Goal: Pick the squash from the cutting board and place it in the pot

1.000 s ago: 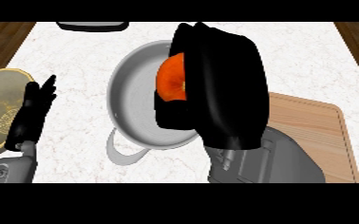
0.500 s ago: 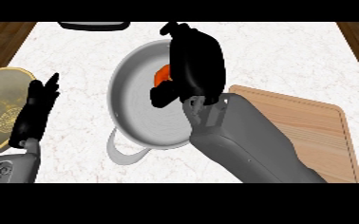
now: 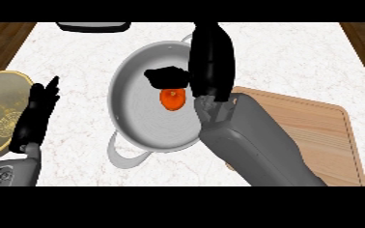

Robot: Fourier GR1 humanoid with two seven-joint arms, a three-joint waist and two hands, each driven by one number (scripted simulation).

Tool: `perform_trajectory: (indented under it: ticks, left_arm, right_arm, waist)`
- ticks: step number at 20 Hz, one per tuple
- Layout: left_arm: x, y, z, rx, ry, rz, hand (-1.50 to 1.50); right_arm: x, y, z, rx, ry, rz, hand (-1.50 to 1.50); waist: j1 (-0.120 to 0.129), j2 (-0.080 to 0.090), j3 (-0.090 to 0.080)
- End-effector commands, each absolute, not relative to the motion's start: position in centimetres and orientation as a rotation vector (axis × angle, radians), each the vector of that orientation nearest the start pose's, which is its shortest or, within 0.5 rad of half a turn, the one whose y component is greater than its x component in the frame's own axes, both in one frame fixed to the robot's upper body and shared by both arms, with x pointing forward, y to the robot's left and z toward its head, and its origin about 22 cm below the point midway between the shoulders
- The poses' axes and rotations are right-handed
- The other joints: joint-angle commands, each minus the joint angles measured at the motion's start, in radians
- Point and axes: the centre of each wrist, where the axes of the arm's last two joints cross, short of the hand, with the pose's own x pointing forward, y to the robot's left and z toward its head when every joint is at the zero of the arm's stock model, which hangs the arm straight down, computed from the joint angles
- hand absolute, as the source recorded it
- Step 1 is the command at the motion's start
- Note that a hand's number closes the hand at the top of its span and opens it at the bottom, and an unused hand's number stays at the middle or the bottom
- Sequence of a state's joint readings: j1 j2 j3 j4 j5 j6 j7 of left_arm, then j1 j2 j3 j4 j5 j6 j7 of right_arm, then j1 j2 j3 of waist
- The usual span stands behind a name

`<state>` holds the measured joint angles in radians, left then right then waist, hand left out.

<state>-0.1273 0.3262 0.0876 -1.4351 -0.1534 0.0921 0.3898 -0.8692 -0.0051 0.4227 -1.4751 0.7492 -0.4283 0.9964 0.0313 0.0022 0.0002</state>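
- The right hand (image 3: 210, 63) has let go: a second ago it was curled round the squash (image 3: 173, 99), and now its fingers lie straight, pointing toward the pot's (image 3: 135, 121) far rim, with the thumb (image 3: 167, 77) stuck out to the left.
- The squash, before mostly hidden in the hand's grasp, now lies bare on the pot's floor, just below the thumb.
- The hand looked large and near a second ago; it has since dropped down over the pot and looks narrower.
- The forearm (image 3: 249, 145) has swung further into view and now slants up from the lower right, covering the board's (image 3: 306, 125) left corner.
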Motion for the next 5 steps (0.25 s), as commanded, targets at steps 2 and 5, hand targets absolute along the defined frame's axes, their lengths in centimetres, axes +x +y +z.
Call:
perform_trajectory:
  ticks: [2, 5]
  left_arm:
    - [27.2, 32.7, 2.8, 0.525, -1.162, -0.109, 0.0]
    - [26.2, 32.5, 1.9, 0.529, -1.138, -0.085, 0.0]
  right_arm:
    - [31.4, -3.7, 19.0, -0.626, -1.701, -0.008, -1.5]
    - [29.5, -6.2, 19.3, -0.644, -1.708, -0.083, -1.5]
  waist:
    - [-0.02, 0.0, 0.0]
    - [-0.043, -0.007, 0.0]
